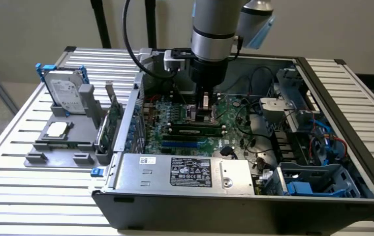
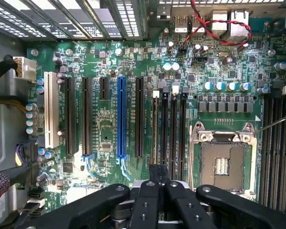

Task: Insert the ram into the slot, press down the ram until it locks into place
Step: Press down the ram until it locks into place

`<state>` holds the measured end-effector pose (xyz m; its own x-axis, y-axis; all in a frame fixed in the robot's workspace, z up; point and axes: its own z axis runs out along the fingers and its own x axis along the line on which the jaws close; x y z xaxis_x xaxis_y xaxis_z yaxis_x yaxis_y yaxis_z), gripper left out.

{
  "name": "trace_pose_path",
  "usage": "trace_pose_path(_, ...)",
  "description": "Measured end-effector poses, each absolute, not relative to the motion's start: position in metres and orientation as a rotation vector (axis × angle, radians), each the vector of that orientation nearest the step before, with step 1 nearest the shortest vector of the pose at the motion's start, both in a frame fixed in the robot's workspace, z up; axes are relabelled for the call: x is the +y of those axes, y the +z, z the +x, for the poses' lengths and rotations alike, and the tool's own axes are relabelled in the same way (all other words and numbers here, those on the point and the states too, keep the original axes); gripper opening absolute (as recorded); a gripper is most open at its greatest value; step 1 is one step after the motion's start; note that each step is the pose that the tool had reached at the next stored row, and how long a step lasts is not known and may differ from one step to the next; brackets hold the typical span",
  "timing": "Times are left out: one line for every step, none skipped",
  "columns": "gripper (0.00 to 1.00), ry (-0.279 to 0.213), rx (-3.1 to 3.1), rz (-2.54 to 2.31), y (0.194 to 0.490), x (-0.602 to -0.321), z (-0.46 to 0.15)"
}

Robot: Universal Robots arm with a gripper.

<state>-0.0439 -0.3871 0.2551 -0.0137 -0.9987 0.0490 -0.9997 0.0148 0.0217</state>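
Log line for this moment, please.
hand low over motherboard | ram set along a slot | locked: cannot tell

The exterior view looks down at an angle from outside the open computer case [image 1: 253,196], taking in the whole case and the slatted table [image 1: 36,196] around it. The wrist view looks straight down, close over the motherboard [image 2: 109,129]. Both views share the motherboard [image 1: 180,123].
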Motion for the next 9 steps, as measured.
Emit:
trace_pose_path(0.11,0.029,-2.201,2.17,0.2551,-0.3871,-0.0439)
trace_pose_path(0.11,0.029,-2.201,2.17,0.2551,-0.3871,-0.0439)
trace_pose_path(0.11,0.029,-2.201,2.17,0.2551,-0.3871,-0.0439)
trace_pose_path(0.11,0.029,-2.201,2.17,0.2551,-0.3871,-0.0439)
trace_pose_path(0.11,0.029,-2.201,2.17,0.2551,-0.3871,-0.0439)
trace_pose_path(0.11,0.029,-2.201,2.17,0.2551,-0.3871,-0.0439)
trace_pose_path(0.11,0.029,-2.201,2.17,0.2551,-0.3871,-0.0439)
trace_pose_path(0.11,0.029,-2.201,2.17,0.2551,-0.3871,-0.0439)
trace_pose_path(0.11,0.029,-2.201,2.17,0.2551,-0.3871,-0.0439)
